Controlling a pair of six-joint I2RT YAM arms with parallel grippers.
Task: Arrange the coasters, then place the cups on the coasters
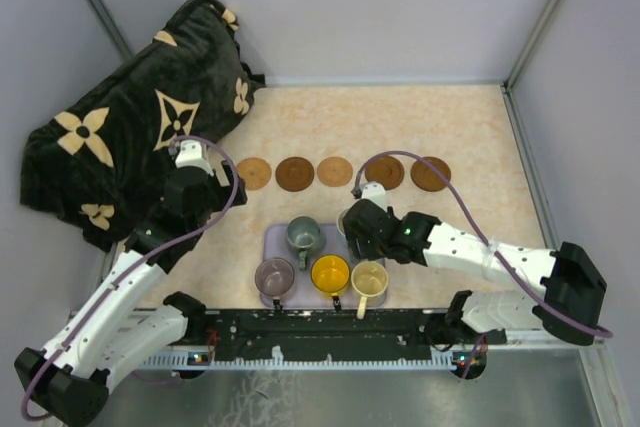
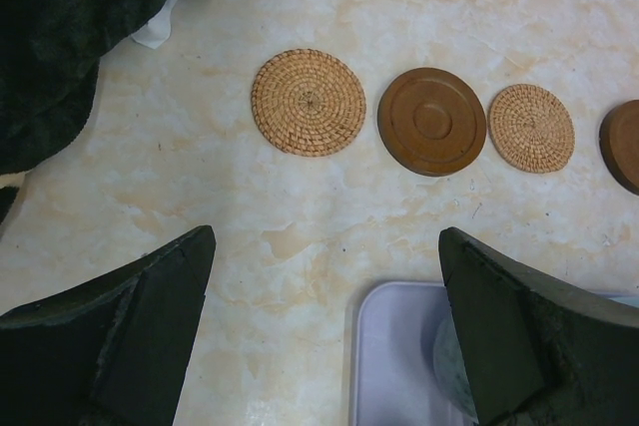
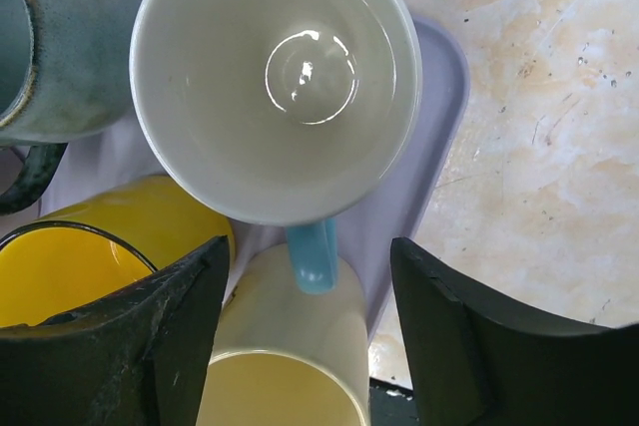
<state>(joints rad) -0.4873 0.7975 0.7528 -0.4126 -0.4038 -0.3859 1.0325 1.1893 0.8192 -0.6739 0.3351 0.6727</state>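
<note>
We find the light blue cup [image 3: 275, 77] upright on the lavender tray [image 3: 439, 97], at its far right corner, crowded by the grey-green cup [image 3: 60, 47], the yellow cup [image 3: 90, 246] and the cream cup [image 3: 290, 346]. The right gripper [image 3: 306, 276] hangs over it with fingers parted, one on each side of the blue handle [image 3: 315, 256], with a gap showing on both sides. The left gripper [image 2: 326, 236] is spread wide and holds nothing, above bare table near the leftmost coaster.

We judge the cup to be glazed ceramic: rigid, fairly light, slick, and liable to chip against its neighbours. The handle looks like the place to pinch, followed by a straight lift.

The five coasters [image 1: 334, 171] lie in a row beyond the tray's far edge. Only the top view shows all five, yet it hides the blue cup under the arm. The right wrist view alone shows the handle and the finger gap. The left wrist view shows which coasters are woven and which smooth.
</note>
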